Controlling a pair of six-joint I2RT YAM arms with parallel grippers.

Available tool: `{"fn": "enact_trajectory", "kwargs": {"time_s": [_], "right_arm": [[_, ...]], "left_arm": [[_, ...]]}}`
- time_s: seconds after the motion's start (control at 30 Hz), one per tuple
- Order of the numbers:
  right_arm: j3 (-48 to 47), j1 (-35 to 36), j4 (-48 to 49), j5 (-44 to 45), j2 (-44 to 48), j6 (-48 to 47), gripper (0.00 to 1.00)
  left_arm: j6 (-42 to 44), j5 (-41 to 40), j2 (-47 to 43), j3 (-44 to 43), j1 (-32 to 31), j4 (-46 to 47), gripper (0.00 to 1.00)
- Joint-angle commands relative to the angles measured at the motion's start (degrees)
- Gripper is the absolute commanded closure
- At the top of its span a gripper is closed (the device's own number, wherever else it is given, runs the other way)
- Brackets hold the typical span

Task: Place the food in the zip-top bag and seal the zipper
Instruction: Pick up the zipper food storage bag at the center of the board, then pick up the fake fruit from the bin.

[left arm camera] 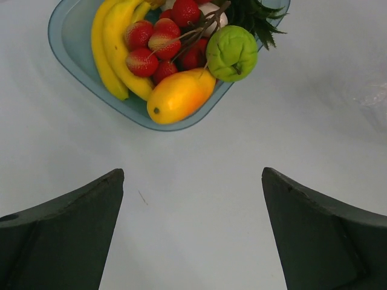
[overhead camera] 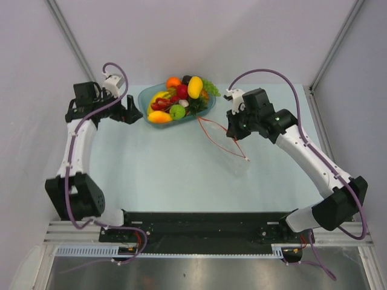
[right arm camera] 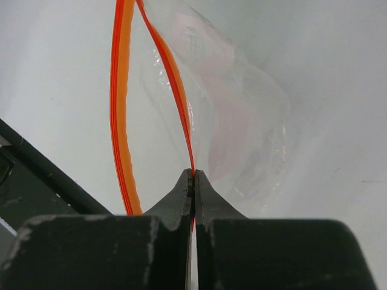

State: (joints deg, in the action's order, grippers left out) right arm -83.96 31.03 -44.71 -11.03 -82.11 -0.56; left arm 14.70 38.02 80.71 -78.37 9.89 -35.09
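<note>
Overhead, the right hand [overhead camera: 233,128] is closed on the zipper [overhead camera: 213,134] of the bag [overhead camera: 233,151], which lies mouth agape on the bench [overhead camera: 169,181] just right of the tray [overhead camera: 145,104]. Only its wrist view shows the fingers pinching one red-orange strip while the other bows away. The left hand [left arm camera: 193,175] hovers wide and empty beside the tray, and its wrist view picks out the food [left arm camera: 175,54] piled there: bananas [left arm camera: 109,48], strawberries [left arm camera: 145,57], an apple [left arm camera: 231,53], a mango [left arm camera: 181,95].
</note>
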Motion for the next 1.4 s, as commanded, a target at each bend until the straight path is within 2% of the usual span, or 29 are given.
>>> {"fn": "enact_trajectory", "kwargs": {"time_s": [0.0, 0.17, 0.4, 0.73, 0.83, 1.0, 1.07, 1.17, 1.23, 1.27, 1.37], "right_arm": [[-2.52, -2.63, -2.05, -4.08, 2.21, 1.88, 1.00], [-4.28, -4.22, -3.63, -7.16, 1.42, 1.53, 1.00], [-4.10, -4.75, -3.81, -6.99, 1.16, 1.44, 1.00], [-3.58, -4.92, -4.42, -6.90, 1.25, 1.00, 1.00], [-3.49, -5.10, -4.25, -6.81, 1.24, 1.00, 1.00], [-3.40, -5.19, -4.60, -6.38, 1.25, 0.73, 1.00], [-3.40, -5.27, -4.51, -6.20, 1.25, 0.73, 1.00], [-3.40, -5.45, -4.51, -6.02, 1.07, 0.73, 1.00], [-3.49, -5.54, -4.33, -6.02, 0.81, 0.73, 1.00], [-3.49, -5.62, -4.25, -6.02, 0.72, 0.73, 1.00], [-3.40, -5.63, -4.25, -5.85, 0.63, 0.65, 1.00]], "left_arm": [[8.15, 5.84, 10.24, -6.53, -1.19, 0.63, 0.00], [8.33, 7.24, 18.24, -9.52, -2.07, 5.28, 0.00], [10.88, 4.79, 26.42, -12.51, -5.58, 6.00, 0.01], [10.17, 2.85, 31.35, -13.12, -8.57, 8.55, 0.02], [10.00, 3.29, 32.32, -13.57, -9.10, 8.72, 0.06], [9.12, 4.34, 33.46, -14.44, -9.28, 8.55, 0.22], [9.64, 4.52, 33.64, -15.41, -9.36, 7.32, 0.26], [10.70, 4.69, 33.37, -15.59, -9.36, 6.18, 0.25], [10.70, 4.43, 33.46, -15.76, -9.36, 5.83, 0.20], [10.70, 4.43, 33.72, -15.85, -9.36, 5.56, 0.14], [10.44, 4.08, 34.34, -16.29, -9.36, 5.91, 0.12]]}}
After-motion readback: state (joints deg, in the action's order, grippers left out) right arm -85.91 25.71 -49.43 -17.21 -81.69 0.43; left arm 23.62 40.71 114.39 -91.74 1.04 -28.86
